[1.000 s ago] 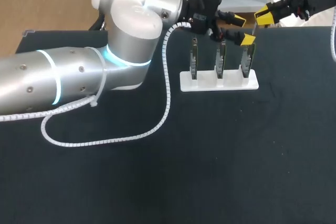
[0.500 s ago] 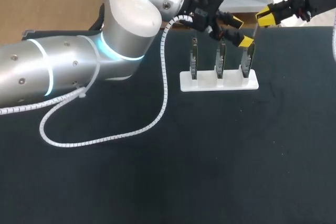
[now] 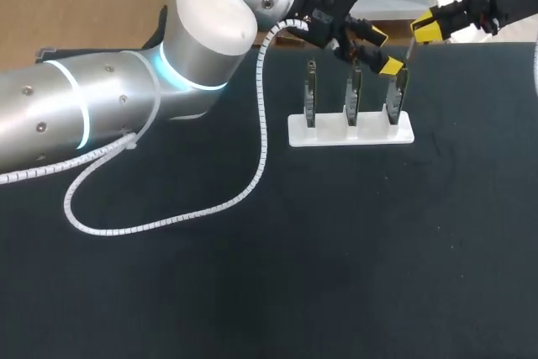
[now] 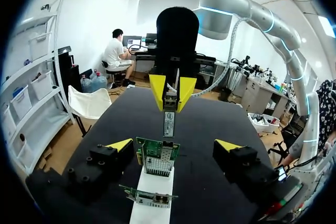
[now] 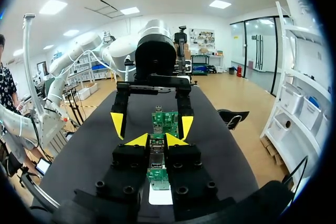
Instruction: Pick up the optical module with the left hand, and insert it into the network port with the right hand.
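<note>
The black bench (image 3: 336,250) filled most of the head view. My left arm (image 3: 101,115) came across it from the left, with a white spiral-wrapped cable (image 3: 261,157) looping over the cloth below it. Near the far edge stood a white rack (image 3: 351,130) holding three green network cards upright in a row: a left card (image 3: 310,94), a middle card (image 3: 353,94) and a right card (image 3: 397,94).

The left claw (image 3: 383,50) hung over the right end of the rack. Its fingers were spread wide and gripped nothing. In the left wrist view the right card sat between the two yellow tips without either tip touching it.

The right claw (image 3: 426,28) came in from the far right corner, just beyond the right card. Its fingers were closed from both sides on the optical module (image 4: 168,120).

The module was a slim, light-coloured bar with its long axis upright. Its upper end was pinched between the right claw's yellow tips and its free end pointed straight down at the top edge of the right card. Seen from the left wrist, it stood ahead of the left claw, centred between that claw's open fingers. Its lower end was just above the card's edge, and I could not tell whether the two touched.
</note>
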`<state>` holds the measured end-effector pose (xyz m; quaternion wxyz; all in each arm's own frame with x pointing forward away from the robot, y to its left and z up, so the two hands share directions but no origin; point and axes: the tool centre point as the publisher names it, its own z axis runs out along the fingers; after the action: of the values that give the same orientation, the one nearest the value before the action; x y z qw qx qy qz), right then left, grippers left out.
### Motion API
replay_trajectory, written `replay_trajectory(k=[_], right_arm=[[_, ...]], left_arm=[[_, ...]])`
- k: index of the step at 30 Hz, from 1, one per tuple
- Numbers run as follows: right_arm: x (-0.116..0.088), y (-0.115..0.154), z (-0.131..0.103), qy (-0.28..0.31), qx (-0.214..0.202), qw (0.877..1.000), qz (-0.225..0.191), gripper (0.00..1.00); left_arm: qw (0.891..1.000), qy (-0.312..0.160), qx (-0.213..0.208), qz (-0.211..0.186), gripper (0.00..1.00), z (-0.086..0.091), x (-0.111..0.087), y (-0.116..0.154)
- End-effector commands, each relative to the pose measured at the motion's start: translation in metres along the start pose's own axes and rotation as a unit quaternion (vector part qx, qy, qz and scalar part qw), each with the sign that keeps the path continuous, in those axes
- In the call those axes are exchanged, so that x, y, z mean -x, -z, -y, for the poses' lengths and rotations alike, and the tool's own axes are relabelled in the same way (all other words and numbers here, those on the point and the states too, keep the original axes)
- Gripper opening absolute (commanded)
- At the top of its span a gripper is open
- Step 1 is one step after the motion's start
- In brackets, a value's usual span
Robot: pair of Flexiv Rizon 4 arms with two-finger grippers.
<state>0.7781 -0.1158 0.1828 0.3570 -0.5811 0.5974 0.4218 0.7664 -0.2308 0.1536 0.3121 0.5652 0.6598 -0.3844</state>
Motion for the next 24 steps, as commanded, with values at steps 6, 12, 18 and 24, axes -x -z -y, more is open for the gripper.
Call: replay_trajectory(k=[6,12,18,24], right_arm=[[-0.0001,0.0005,-0.0014,0.001,-0.004,1.000,-0.003,0.00],[0.0000,0.0003,-0.0006,0.002,-0.002,1.000,-0.005,0.00],[0.0015,0.0004,0.0018,0.004,0.001,1.000,-0.008,0.00],[0.0037,0.0015,0.0049,0.010,0.005,1.000,-0.011,0.00]], left_arm=[[0.999,-0.013,-0.019,-0.036,1.00,-0.0079,0.0057,-0.0074],[0.999,-0.017,-0.021,-0.044,1.00,-0.0089,0.0076,-0.0080],[0.999,-0.017,-0.023,-0.045,1.00,-0.0108,0.0077,-0.0084],[0.999,-0.017,-0.025,-0.045,1.00,-0.0111,0.0076,-0.0087]])
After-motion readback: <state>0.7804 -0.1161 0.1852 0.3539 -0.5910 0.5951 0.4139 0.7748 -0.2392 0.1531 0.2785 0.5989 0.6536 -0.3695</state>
